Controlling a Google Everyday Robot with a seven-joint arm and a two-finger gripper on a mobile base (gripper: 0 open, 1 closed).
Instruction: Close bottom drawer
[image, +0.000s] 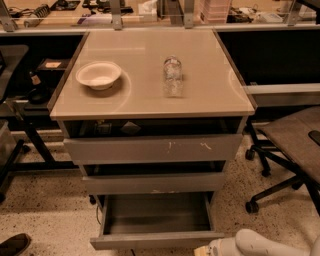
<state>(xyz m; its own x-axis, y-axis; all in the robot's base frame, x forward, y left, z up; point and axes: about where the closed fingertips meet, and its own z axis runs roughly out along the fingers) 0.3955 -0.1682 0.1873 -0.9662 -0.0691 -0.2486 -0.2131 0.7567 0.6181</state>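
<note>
bottom drawer (157, 215) open, 6 o'clock | end effector (209, 249) 5 o'clock, by front corner; grip: cannot tell | it should push squarely toward 12 o'clock

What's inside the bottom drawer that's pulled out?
The bottom drawer shows only a bare grey tray. Its back part hides under the middle drawer. The robot's hand sits by its front corner.
</note>
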